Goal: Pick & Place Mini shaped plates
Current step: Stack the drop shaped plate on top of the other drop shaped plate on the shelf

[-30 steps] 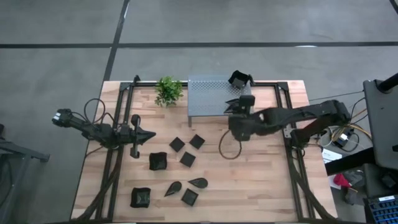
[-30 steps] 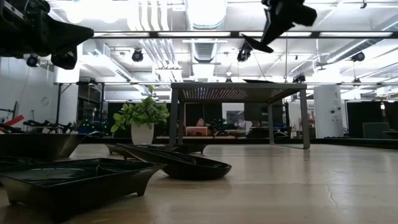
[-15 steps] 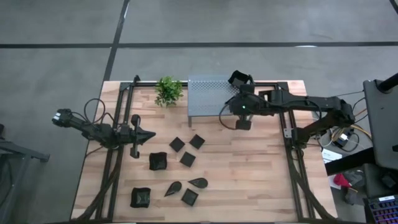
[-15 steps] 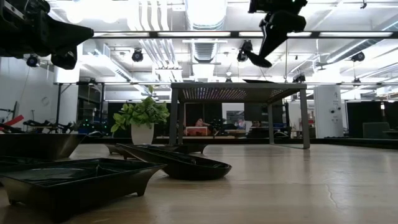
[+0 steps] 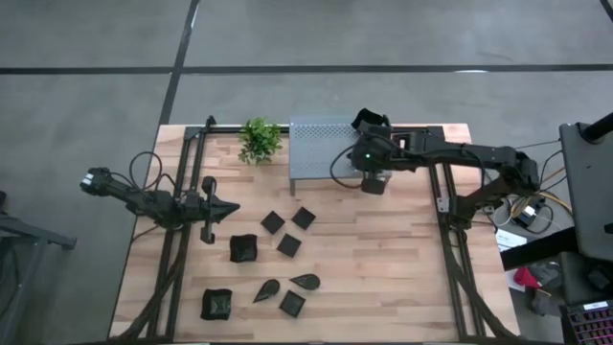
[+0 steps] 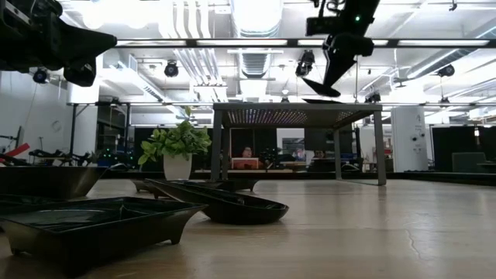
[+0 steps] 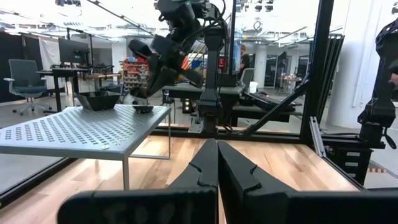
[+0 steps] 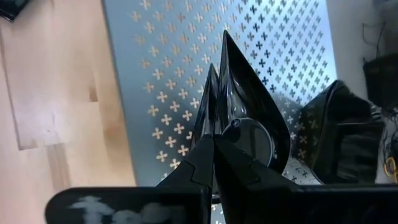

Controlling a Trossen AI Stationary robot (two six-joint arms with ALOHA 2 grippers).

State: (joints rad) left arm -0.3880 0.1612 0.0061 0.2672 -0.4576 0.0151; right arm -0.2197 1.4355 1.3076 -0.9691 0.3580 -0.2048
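Observation:
My right gripper [image 5: 362, 161] hangs over the right end of the grey perforated shelf [image 5: 321, 144], shut on a black teardrop plate [image 8: 245, 106]. In the low view the plate [image 6: 320, 87] is above the shelf top. A deeper black plate [image 5: 369, 122] stands on the shelf's far right corner. Several more mini shaped plates lie flat on the table, among them flat squares [image 5: 273, 222], teardrops [image 5: 305, 282] and deep ones [image 5: 243, 248]. My left gripper [image 5: 230, 206] waits shut at the table's left, touching nothing. My right gripper pinches the teardrop plate's rim [image 8: 210, 124] between its two fingers, on one side near the wide round end. The fingers slant down from above and from the table's right. The plate is clear of the shelf, tilted, its pointed tip [image 8: 224, 40] away from the fingers.
A small green plant [image 5: 259, 139] stands left of the shelf at the far edge. Dark frame rails [image 5: 182, 192] run along both sides of the table. Bare wood [image 5: 383, 259] lies between the plates and the right rail.
My right gripper has swung with the teardrop plate from above the bare table in front of the shelf toward the far edge, out over the shelf's right end, rolling as it went. It has stayed shut on the plate.

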